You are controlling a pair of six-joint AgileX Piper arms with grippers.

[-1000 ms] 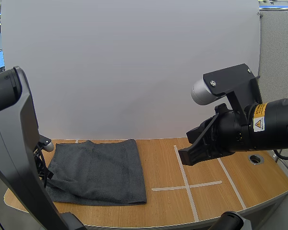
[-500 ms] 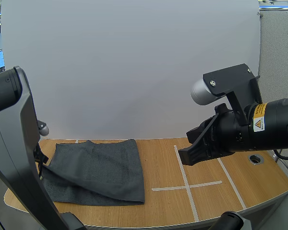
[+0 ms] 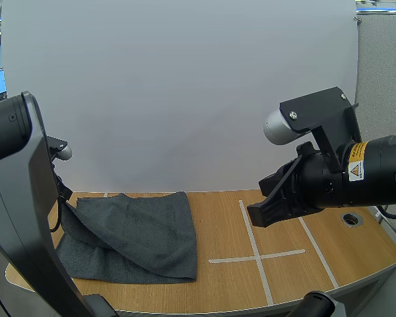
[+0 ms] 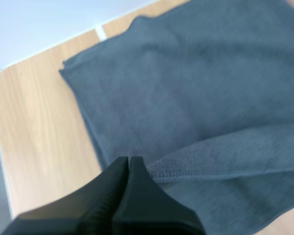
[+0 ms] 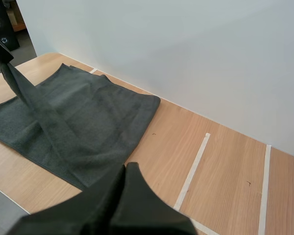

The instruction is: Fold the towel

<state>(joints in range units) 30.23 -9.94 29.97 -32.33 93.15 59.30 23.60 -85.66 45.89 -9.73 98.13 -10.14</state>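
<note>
1. Left pincer [image 4: 129, 159] is clenched on the towel [image 3: 138, 231]. In the left wrist view its two black fingers press together, with a stitched hem of the dark grey cloth nipped between the tips.
2. The pinched edge is held up off the table [image 3: 317, 271]. From it the cloth runs down in a taut, slanting fold onto the rest of the towel, which lies flat on the wood.
3. The towel sits well to the left-arm side of the white tape cross [image 3: 256, 256]. Its near corner on the cross's side is the part closest to the cross, and a strip of bare wood separates the two.
4. The towel's far edge reaches farther back than the cross's crossbar, close to the rear edge of the table. There it meets a short piece of white tape [image 4: 101, 33], seen in the left wrist view.
5. Right pincer [image 3: 259, 212] hangs in the air above and a little behind the cross, apart from the towel. In the right wrist view its fingers lie together as one dark wedge, clenched on nothing.
6. A small round metal-rimmed hole [image 3: 351, 218] is set in the table on the right-arm side of the cross, beyond the second tape line.
</note>
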